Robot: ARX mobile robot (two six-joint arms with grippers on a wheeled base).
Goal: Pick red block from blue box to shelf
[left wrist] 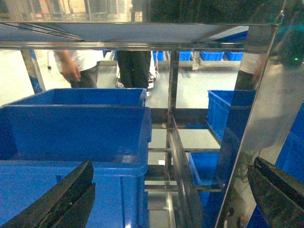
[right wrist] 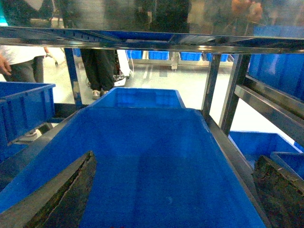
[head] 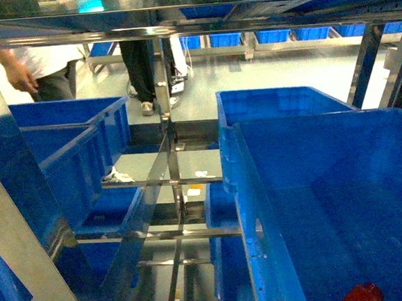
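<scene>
The red block (head: 362,296) lies at the near end of the blue box (head: 344,195), both wrist grippers (right wrist: 173,194) (left wrist: 173,194) spread wide and empty. Beyond the box, shelf (head: 170,160) rails crowd close; a careless lift risks clipping steel.

1. The left gripper (left wrist: 166,194) showed two black fingers (left wrist: 61,199) in the left wrist view, one at each lower corner of the frame.
2. Their outer surfaces looked matte and dark, with a ridged edge along the left finger's top and a lengthwise seam below it.
3. The right gripper (right wrist: 175,190) showed two dark fingers (right wrist: 66,194) in the right wrist view, tapering upward to blunt tips.
4. Their surfaces looked rough and mottled, grey-brown over black, as if worn.
5. No cables, screws or markings could be made out on any finger.
</scene>
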